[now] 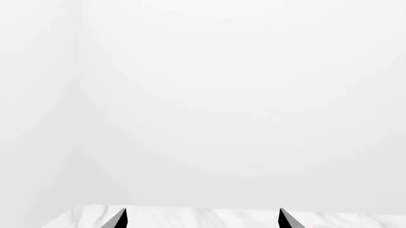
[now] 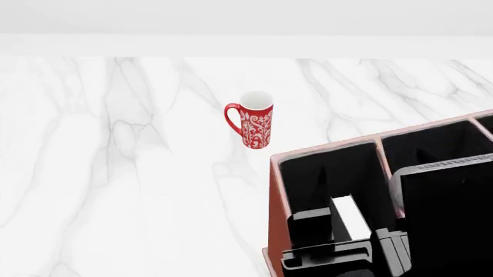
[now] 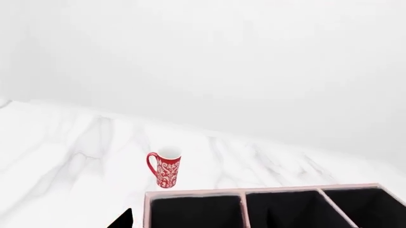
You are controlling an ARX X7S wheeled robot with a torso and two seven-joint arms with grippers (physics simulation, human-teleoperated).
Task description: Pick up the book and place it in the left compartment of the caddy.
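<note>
Inside caddy (image 2: 276,214) left compartment (image 2: 327,179), book (image 2: 350,216) upright w/ right claw (image 2: 339,245).

Worktop (image 2: 115,173): white marble with soft grey veining. Mug (image 2: 252,120): red, covered in a white floral scroll pattern, with a red handle and white interior. Caddy (image 2: 275,219): reddish-brown outer wall, pale pink rim edges and dividers, black lining in every compartment. Book (image 2: 349,216): black cover, white page edges showing as a pale strip. Right tool (image 2: 339,254): black throughout. Left tool (image 1: 201,219): black fingertips. Backdrop wall: plain white.
</note>
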